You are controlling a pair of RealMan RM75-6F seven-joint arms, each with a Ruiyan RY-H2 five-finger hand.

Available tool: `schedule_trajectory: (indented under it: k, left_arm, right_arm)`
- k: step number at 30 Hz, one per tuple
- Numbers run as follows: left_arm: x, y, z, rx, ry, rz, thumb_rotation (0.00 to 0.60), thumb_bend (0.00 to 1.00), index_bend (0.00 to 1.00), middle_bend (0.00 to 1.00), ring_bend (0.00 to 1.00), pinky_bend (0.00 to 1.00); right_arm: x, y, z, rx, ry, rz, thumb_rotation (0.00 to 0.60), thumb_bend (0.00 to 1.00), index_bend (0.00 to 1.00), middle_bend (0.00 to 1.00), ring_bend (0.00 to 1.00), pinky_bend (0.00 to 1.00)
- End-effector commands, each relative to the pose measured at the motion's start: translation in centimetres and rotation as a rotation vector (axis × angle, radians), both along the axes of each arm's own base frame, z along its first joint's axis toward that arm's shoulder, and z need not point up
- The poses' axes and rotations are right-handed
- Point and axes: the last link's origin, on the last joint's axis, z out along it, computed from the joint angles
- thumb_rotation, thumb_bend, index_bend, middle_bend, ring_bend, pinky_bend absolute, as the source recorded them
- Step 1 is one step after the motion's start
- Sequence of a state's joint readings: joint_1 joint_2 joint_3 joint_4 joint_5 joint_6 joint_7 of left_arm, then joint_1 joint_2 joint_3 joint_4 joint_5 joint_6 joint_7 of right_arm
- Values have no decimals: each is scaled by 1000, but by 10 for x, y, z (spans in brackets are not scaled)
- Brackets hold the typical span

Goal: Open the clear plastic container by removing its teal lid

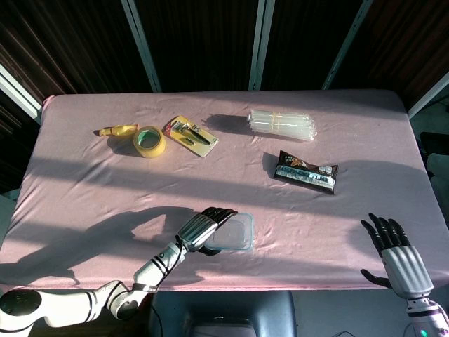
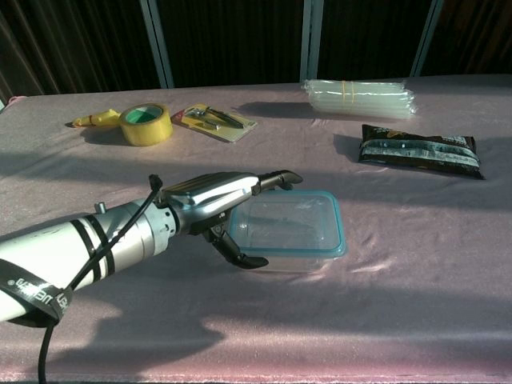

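Observation:
The clear plastic container [image 1: 235,235] [image 2: 298,234] with its teal-rimmed lid [image 2: 341,232] sits on the pink tablecloth near the front edge, lid on. My left hand [image 1: 203,228] [image 2: 220,196] reaches in from the left. Its fingers [image 2: 272,181] reach round the container's back left corner, and its thumb [image 2: 240,258] touches the container's front left corner. The fingers are spread and not closed around it. My right hand [image 1: 393,253] hovers open over the front right corner of the table, far from the container, and shows only in the head view.
A yellow tape roll [image 1: 149,141] [image 2: 146,124], a yellow card with tools [image 1: 190,135] [image 2: 218,120], a bundle of clear tubes [image 1: 282,124] [image 2: 358,98] and a dark snack packet [image 1: 306,172] [image 2: 420,150] lie farther back.

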State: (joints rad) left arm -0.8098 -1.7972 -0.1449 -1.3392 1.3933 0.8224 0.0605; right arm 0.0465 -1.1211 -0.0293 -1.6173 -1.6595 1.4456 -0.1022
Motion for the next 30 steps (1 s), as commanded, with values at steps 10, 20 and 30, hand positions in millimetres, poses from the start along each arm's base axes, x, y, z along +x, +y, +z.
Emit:
schedule_trajectory:
  k: [10, 20, 30]
  left_arm:
    - [15, -8, -10, 36, -54, -51, 600, 253, 0, 267, 241, 309]
    - [14, -7, -17, 38, -25, -70, 600, 255, 0, 254, 200, 269]
    - [13, -7, -20, 36, -6, -62, 600, 257, 0, 259, 204, 271]
  right_arm:
    - [35, -67, -53, 149, -77, 253, 600, 243, 357, 19, 0, 0]
    - [50, -91, -95, 290, -121, 355, 600, 243, 424, 35, 0, 0]
    - [74, -91, -133, 369, -167, 448, 600, 272, 517, 70, 0, 0]
